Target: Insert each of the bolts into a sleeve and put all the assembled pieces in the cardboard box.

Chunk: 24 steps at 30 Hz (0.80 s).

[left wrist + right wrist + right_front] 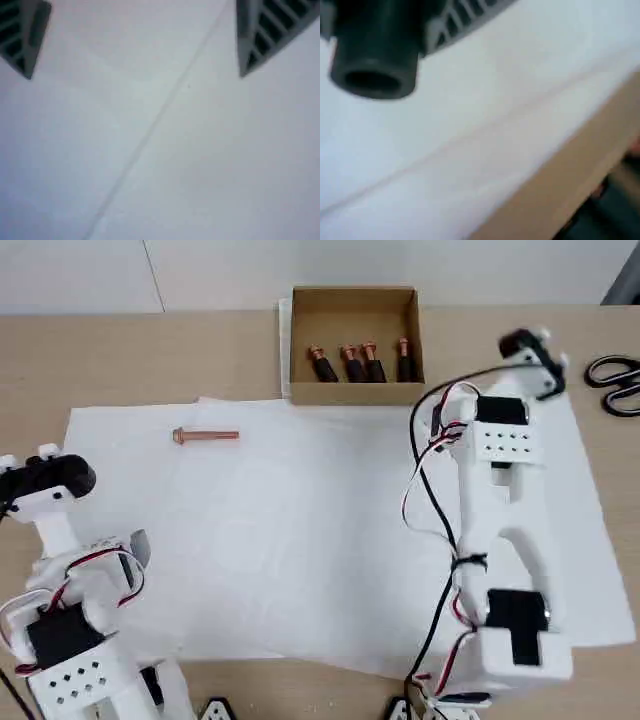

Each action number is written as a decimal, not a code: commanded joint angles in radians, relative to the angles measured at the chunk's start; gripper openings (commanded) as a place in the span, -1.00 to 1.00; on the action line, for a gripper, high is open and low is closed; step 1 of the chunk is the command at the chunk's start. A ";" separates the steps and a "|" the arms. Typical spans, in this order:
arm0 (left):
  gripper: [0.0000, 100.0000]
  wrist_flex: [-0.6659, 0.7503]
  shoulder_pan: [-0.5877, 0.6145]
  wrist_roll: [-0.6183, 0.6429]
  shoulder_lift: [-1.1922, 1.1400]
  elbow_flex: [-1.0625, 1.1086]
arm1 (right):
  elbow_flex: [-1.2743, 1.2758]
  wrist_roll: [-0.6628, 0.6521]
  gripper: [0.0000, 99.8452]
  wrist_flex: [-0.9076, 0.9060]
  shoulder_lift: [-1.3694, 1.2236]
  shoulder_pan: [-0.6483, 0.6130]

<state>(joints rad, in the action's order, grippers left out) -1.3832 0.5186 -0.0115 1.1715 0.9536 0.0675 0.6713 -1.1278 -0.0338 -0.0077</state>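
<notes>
Judging by the box [350, 320], most of the task is done: four assembled pieces [360, 364], each a bolt seated in a black sleeve, are lined up in a row inside it. One bare bolt [205, 435] is seen lying flat on the white paper [300, 540], well apart from the box and from both arms. A black sleeve [375, 70] is gripped in the right gripper [385, 25], the jaws closed on it and its hollow end pointed out over the paper. The left gripper [135, 75] is spread wide, nothing is held between its jaws, and it is poised low above the paper. Two steps are judged to be left: the bare bolt is to be pushed into that sleeve, and the last piece is to be set in the box.
</notes>
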 commanded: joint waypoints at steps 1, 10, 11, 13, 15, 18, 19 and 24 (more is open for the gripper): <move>-0.50 0.021 0.003 -0.006 0.008 -0.002 | -0.005 -0.318 -0.99 -0.096 0.108 -0.045; -0.50 0.005 0.005 -0.006 0.008 -0.033 | 0.006 -0.655 -0.99 -0.173 0.053 -0.110; -0.50 -0.009 0.006 -0.006 0.008 -0.051 | 0.006 -0.655 -0.99 -0.173 0.030 -0.111; -0.50 -0.025 0.006 -0.006 0.008 -0.076 | 0.003 -0.664 -0.99 -0.182 -0.018 -0.111; -0.50 -0.026 0.006 -0.006 0.008 -0.079 | 0.003 -0.717 -0.99 -0.177 -0.062 -0.111; -0.50 -0.026 0.006 -0.006 0.008 -0.079 | 0.002 -0.750 -0.99 -0.176 -0.111 -0.111; -0.50 -0.026 0.006 -0.006 0.008 -0.079 | 0.002 -0.753 -0.99 -0.179 -0.122 -0.111; -0.50 -0.026 0.006 -0.006 0.008 -0.079 | 0.002 -0.778 -0.97 -0.182 -0.131 -0.125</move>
<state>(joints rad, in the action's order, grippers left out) -1.4047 0.5186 -0.0115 1.1715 0.9183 0.0783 -0.0928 -1.3027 -0.1688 -0.1212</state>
